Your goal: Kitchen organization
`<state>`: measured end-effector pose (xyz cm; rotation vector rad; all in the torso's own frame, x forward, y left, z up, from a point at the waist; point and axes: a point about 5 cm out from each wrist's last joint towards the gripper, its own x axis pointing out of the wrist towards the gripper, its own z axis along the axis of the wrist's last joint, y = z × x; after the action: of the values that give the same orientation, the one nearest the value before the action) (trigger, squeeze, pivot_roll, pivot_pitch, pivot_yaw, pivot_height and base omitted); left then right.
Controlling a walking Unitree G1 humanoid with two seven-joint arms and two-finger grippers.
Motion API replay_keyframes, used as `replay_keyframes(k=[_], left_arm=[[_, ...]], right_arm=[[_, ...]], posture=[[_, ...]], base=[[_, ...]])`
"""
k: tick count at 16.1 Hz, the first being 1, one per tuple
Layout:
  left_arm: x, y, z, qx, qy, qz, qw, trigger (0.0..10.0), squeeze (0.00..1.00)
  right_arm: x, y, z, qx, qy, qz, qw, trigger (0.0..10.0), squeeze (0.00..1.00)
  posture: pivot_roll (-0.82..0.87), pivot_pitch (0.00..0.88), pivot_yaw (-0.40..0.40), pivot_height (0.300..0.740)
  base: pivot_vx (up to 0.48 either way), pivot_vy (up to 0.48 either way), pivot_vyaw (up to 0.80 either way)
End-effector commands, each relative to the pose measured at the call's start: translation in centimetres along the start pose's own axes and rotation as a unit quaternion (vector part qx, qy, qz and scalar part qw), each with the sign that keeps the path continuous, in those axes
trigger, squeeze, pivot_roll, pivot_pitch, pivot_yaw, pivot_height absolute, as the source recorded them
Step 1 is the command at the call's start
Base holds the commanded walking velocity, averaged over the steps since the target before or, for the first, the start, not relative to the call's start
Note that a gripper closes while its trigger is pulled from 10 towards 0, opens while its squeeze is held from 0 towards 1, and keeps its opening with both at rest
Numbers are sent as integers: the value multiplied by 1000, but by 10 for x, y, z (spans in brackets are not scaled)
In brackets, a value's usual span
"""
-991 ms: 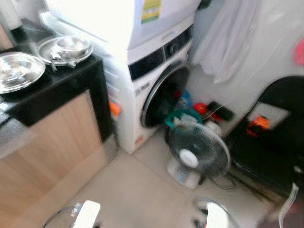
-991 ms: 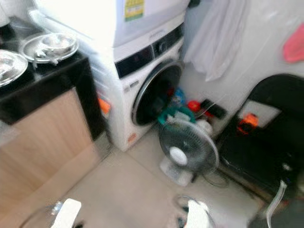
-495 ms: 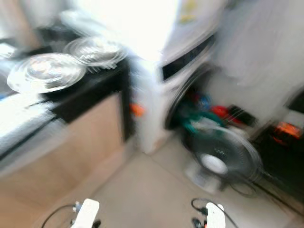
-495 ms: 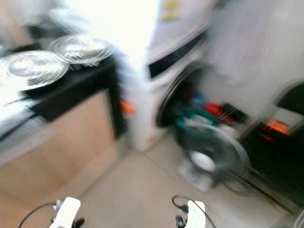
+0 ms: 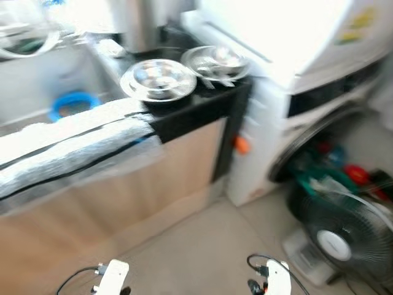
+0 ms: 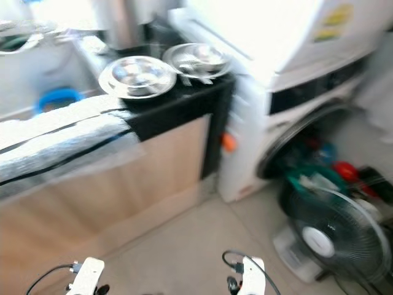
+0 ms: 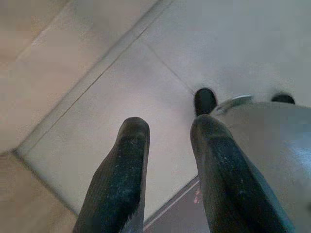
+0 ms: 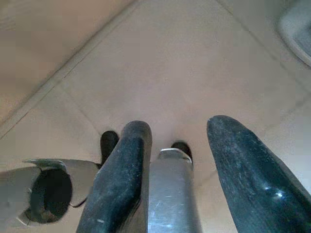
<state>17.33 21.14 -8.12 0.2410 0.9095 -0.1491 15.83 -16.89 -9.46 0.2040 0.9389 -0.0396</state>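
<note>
Two shiny steel dishes, one nearer [image 5: 158, 78] and one behind it [image 5: 216, 60], sit on a black countertop [image 5: 202, 106] beside a sink [image 5: 31, 80] that holds a blue bowl [image 5: 72, 103]. Both arms hang low over the tiled floor, their white wrists [image 5: 112, 275] [image 5: 276, 278] at the bottom edge of the eye views. My left gripper [image 7: 170, 126] is open above the floor tiles with nothing between its fingers. My right gripper [image 8: 180, 128] is open too, and holds nothing. The picture is blurred.
A white washing machine [image 5: 307, 80] with its door shut stands right of the counter, coloured items beside it. A floor fan [image 5: 344, 228] stands in front of it. A grey padded strip [image 5: 73, 150] covers the counter's front edge. A tall metal pot [image 5: 138, 24] stands at the back.
The camera has swung left: the counter and sink have come into view, and the washing machine and fan have slid to the right. Both arms still hang low.
</note>
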Motion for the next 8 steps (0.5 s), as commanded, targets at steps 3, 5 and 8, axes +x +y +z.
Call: replay_keyframes(k=[3,5,8], left_arm=[[-1,-3,-8,-3,15,-5,1000,10000,0],[-1,-3,-8,-2,15,-4,1000,10000,0],[-2,-3,-8,-2,14,-4,1000,10000,0]], right_arm=[[-2,-4,-6,-4,13,-5,1000,10000,0],[-2,-4,-6,-3,12,-6,1000,10000,0],[-2,-3,-6,-1,12,-6,1000,10000,0]], posture=[[0,69,-29,740],[-1,69,-27,740],[-1,71,-26,740]], base=[[0,0,800],[0,0,800],[0,0,800]])
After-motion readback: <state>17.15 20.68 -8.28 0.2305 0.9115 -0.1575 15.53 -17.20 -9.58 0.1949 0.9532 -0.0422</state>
